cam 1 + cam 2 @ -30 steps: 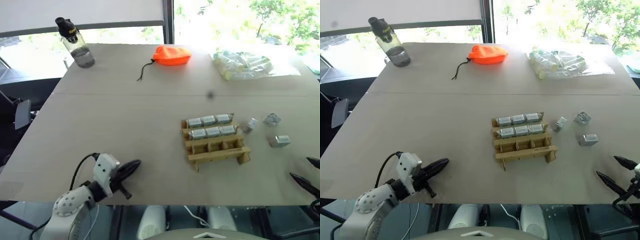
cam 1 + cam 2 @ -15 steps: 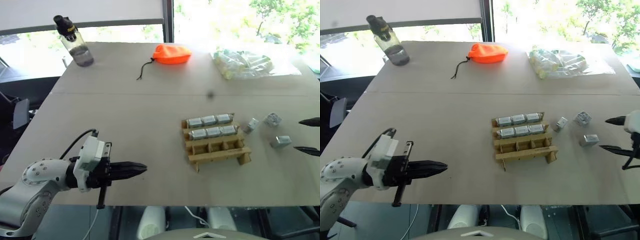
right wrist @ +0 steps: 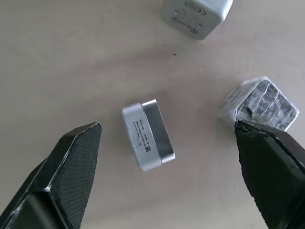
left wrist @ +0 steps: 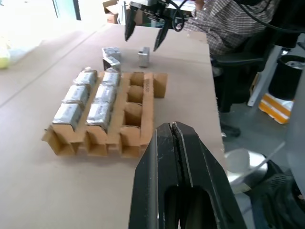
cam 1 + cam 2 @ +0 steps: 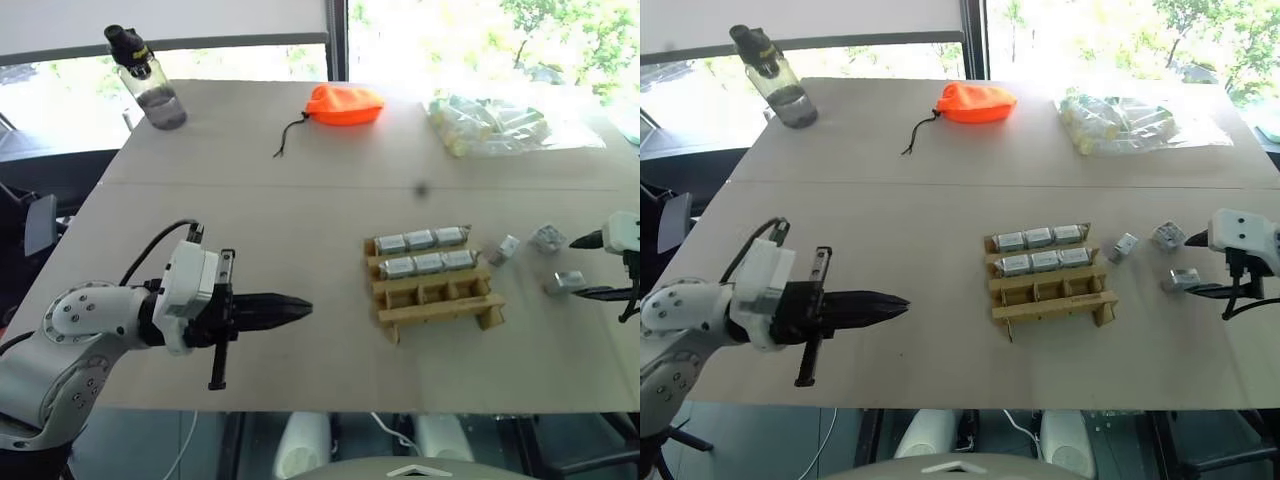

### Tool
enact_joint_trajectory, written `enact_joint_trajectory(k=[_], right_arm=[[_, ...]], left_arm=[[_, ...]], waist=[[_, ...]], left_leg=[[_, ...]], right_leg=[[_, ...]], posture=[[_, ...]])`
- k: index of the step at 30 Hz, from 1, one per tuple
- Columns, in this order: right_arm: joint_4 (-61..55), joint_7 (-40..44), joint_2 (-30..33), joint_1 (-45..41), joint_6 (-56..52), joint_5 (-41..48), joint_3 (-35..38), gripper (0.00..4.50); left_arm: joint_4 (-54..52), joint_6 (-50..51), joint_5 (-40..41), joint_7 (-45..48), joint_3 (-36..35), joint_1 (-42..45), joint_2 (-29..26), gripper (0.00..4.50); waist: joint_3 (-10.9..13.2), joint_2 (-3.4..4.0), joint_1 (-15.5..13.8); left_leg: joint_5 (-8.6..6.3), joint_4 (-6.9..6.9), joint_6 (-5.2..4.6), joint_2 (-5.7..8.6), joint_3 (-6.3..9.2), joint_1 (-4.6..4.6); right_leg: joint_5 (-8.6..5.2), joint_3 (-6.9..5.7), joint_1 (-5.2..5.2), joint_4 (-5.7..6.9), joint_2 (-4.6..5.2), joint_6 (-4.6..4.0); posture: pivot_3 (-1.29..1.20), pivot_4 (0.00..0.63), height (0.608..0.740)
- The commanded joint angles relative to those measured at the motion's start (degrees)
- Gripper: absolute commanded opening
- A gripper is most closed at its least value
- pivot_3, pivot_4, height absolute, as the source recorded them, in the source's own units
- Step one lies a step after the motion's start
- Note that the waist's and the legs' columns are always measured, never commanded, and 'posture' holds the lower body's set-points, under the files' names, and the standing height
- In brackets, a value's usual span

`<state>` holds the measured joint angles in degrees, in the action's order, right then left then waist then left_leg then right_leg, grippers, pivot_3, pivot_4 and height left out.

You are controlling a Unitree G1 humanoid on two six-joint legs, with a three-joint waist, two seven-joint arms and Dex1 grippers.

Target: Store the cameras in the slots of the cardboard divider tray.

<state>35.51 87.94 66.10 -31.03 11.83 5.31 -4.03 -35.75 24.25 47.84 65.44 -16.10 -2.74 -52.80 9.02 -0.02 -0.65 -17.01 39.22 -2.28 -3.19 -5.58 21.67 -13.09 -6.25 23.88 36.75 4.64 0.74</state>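
Note:
The cardboard divider tray (image 5: 440, 306) lies right of the table's middle. Its two far rows hold several silver cameras (image 5: 418, 240); the near row of slots stands empty. Three loose cameras lie just right of the tray: one (image 5: 503, 250) beside it, one (image 5: 546, 237) farther off, one (image 5: 563, 283) nearer me. My right gripper (image 5: 580, 267) hovers open over that nearest camera (image 3: 147, 135), a finger (image 3: 71, 162) on each side and not touching it. My left gripper (image 5: 303, 307) is shut and empty, held level above the table and pointing at the tray (image 4: 138, 114).
A water bottle (image 5: 150, 80) stands at the far left corner. An orange pouch (image 5: 343, 105) and a clear bag (image 5: 495, 127) of pale items lie along the far edge. A person in a checked shirt (image 4: 224, 24) sits beyond the table's right side.
My left arm has risen and swung right, its gripper still shut. My right gripper has come up from the front right edge, inward over the nearest loose camera, staying open.

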Motion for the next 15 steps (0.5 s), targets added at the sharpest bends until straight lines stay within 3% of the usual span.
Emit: enact_joint_trajectory(k=[1,8,15], right_arm=[[1.0,3.0,0.2,-2.7,0.3,-1.1,-0.8,4.43],[2.6,3.0,-0.7,-4.5,0.5,-1.9,-2.2,4.43],[2.1,2.9,-0.8,-4.0,0.3,-2.1,-2.3,4.50]], left_arm=[[-2.9,-0.5,-1.2,-2.1,0.0,0.2,0.4,0.00],[-3.3,1.5,-0.5,-3.3,-0.9,-1.7,0.0,0.00],[-3.0,1.7,0.6,-1.7,-2.0,-2.6,-0.3,3.04]], waist=[[0.0,0.01,0.0],[0.0,0.02,0.0],[0.0,0.02,-0.1]], left_leg=[[0.00,0.00,0.00,0.00,0.00,-0.01],[0.01,0.01,0.01,-0.01,0.00,0.01],[0.01,0.05,0.01,0.00,0.00,0.02]], right_leg=[[0.00,0.01,0.00,0.01,-0.01,0.00],[0.00,0.00,0.00,0.01,0.00,0.00],[0.00,-0.03,0.00,0.02,0.01,0.00]], posture=[[0.00,0.150,0.726],[0.00,0.150,0.726],[0.00,0.150,0.726]])
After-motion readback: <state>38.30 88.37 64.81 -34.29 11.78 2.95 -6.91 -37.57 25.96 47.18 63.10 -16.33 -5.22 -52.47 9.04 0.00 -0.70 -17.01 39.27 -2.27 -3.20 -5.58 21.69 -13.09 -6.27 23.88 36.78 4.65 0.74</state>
